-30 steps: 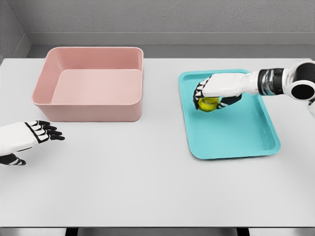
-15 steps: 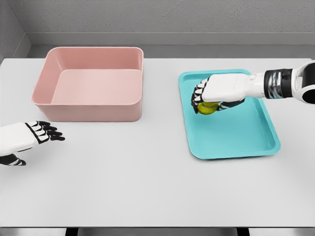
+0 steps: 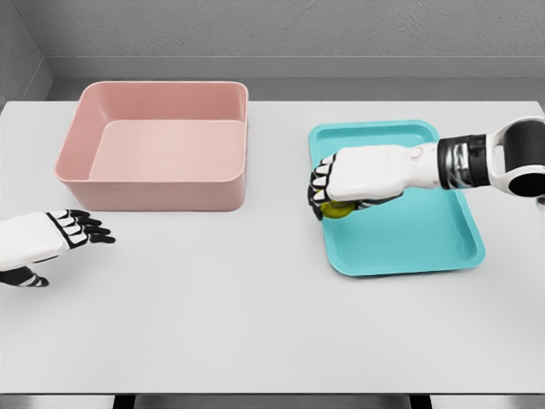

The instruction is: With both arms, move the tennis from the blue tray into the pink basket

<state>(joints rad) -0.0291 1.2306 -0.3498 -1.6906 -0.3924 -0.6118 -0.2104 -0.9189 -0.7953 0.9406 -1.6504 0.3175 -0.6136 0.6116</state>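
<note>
The yellow-green tennis ball (image 3: 335,210) is held in my right hand (image 3: 328,192), whose fingers are curled over it from above. Hand and ball hang over the left rim of the blue tray (image 3: 417,239), and only the ball's lower part shows. The pink basket (image 3: 157,145) stands at the back left of the table with nothing in it. My left hand (image 3: 72,232) rests at the left edge, in front of the basket, with its fingers stretched out and nothing in them.
The white table (image 3: 213,307) runs out to its front edge at the bottom of the picture. A grey wall stands behind the basket and the tray.
My right hand has carried the ball left and a little toward me, from inside the tray to over its left rim. The left hand has barely shifted.
</note>
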